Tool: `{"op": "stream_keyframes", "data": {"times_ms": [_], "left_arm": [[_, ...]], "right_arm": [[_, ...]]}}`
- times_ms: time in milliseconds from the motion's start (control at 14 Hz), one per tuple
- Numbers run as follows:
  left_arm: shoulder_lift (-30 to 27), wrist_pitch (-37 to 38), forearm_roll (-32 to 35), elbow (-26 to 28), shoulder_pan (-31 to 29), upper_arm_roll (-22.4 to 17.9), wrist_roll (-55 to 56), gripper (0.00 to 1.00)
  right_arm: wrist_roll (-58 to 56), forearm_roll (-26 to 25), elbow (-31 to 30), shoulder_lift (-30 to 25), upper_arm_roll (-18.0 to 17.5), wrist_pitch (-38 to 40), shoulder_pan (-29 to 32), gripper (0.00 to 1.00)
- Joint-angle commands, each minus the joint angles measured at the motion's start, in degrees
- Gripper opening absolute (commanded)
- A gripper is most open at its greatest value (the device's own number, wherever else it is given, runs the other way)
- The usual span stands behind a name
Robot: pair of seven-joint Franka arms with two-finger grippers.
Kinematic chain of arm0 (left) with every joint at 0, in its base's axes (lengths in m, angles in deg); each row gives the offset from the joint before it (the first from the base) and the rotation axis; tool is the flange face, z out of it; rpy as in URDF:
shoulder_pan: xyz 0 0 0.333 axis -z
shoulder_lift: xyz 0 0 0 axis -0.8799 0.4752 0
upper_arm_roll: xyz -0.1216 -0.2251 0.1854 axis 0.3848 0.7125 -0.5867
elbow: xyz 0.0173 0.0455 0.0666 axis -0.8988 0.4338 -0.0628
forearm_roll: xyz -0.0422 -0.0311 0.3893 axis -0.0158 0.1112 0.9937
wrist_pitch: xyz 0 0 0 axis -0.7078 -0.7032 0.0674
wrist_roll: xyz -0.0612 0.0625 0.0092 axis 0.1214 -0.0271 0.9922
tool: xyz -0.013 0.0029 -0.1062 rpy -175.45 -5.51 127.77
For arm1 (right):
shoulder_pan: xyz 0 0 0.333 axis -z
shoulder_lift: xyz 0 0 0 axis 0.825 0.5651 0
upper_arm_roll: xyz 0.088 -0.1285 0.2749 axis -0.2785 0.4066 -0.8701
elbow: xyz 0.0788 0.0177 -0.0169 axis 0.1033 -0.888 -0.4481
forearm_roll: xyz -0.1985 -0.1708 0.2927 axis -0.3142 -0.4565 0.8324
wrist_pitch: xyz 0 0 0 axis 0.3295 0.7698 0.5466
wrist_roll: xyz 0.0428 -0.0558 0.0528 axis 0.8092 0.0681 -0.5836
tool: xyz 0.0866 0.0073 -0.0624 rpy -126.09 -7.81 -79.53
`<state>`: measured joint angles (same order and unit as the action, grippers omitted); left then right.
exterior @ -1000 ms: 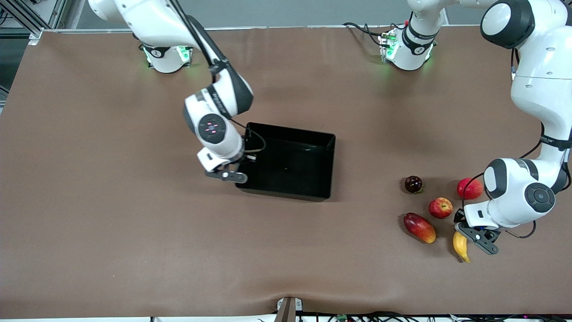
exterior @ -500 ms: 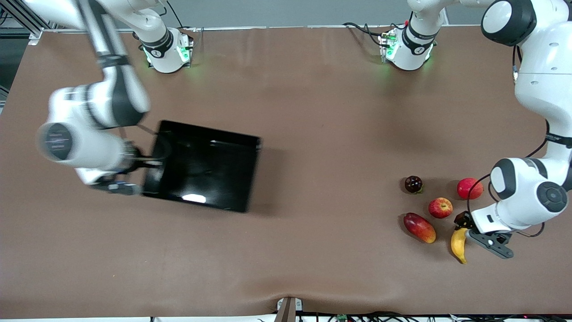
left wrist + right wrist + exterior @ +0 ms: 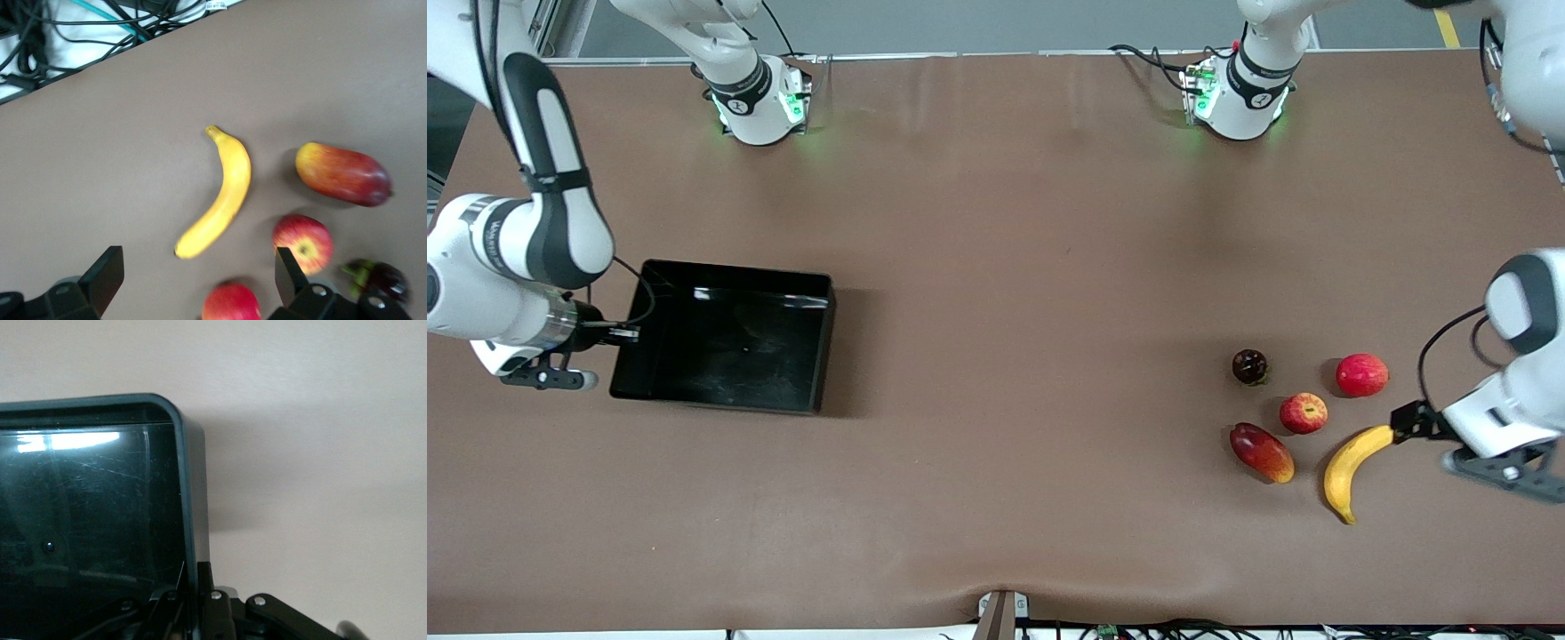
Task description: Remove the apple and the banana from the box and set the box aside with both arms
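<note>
1. Black and empty, the box [image 3: 729, 338] hangs over the right arm's end of the table [image 3: 996, 267], well apart from the fruit.
2. Right gripper [image 3: 609, 333] is pinching the box's end wall.
3. Banana [image 3: 1347, 462] and apple [image 3: 1304, 412] lie on the table at the left arm's end, beside a mango [image 3: 1261, 452], a red fruit [image 3: 1361, 374] and a dark fruit [image 3: 1249, 365].
4. Left gripper [image 3: 193, 283], fingers spread and empty, hangs over the table beside the banana's upper tip.
5. Judged from this, both fruits are out and the box looks moved aside; setting it down and letting go of it remains.
</note>
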<state>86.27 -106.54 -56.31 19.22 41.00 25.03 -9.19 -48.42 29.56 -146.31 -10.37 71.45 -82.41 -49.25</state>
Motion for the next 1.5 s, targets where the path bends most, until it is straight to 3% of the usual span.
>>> {"op": "stream_keyframes", "data": {"times_ms": [0,71,143,214,286,500,714,857,1071,1286,1429], "left_arm": [[-7.7,7.1,-3.1,2.2,0.0,-0.3,5.3,1.00],[-9.6,10.2,-3.7,2.2,0.0,-0.3,7.2,1.00],[-11.7,12.8,-4.4,2.2,0.1,-0.3,9.9,1.00],[-13.7,15.5,-4.8,2.2,0.1,-0.3,12.3,1.00],[-15.5,18.3,-5.5,2.2,0.1,-0.3,14.3,1.00],[-20.6,23.8,-9.0,3.2,0.3,-0.6,18.3,1.00],[-28.2,23.7,-10.5,10.1,2.4,-1.9,18.5,1.00],[-32.9,23.8,-11.4,14.7,7.7,-6.6,18.6,1.00],[-37.6,23.7,-13.4,19.7,13.5,-12.0,18.8,1.00],[-40.3,23.5,-13.4,22.5,19.3,-17.2,19.0,1.00],[-41.8,24.1,-13.4,22.7,19.4,-17.4,18.9,1.00]], "right_arm": [[-4.8,-0.1,0.0,-0.8,-1.4,-0.3,4.3,0.00],[-4.8,-0.1,-0.2,0.2,-1.4,-0.4,5.0,0.00],[-5.1,0.0,-0.1,2.8,-1.5,-1.5,6.4,0.08],[-6.6,0.0,0.4,4.6,-1.6,-3.7,7.0,0.47],[-8.5,0.1,1.8,5.8,-1.6,-4.3,7.2,0.99],[-9.8,0.0,8.0,5.4,-2.0,0.3,6.2,1.00],[-9.9,-2.0,28.7,6.3,-2.1,22.3,1.9,1.00],[-9.6,-5.5,35.4,5.0,-2.2,29.2,-2.8,1.00],[-7.4,-5.2,42.6,-2.8,-2.5,39.0,-9.6,1.00],[8.0,-3.4,38.2,-12.6,-4.0,43.0,-11.0,1.00],[7.8,-3.2,32.8,-17.5,-5.1,42.9,-9.0,1.00]]}}
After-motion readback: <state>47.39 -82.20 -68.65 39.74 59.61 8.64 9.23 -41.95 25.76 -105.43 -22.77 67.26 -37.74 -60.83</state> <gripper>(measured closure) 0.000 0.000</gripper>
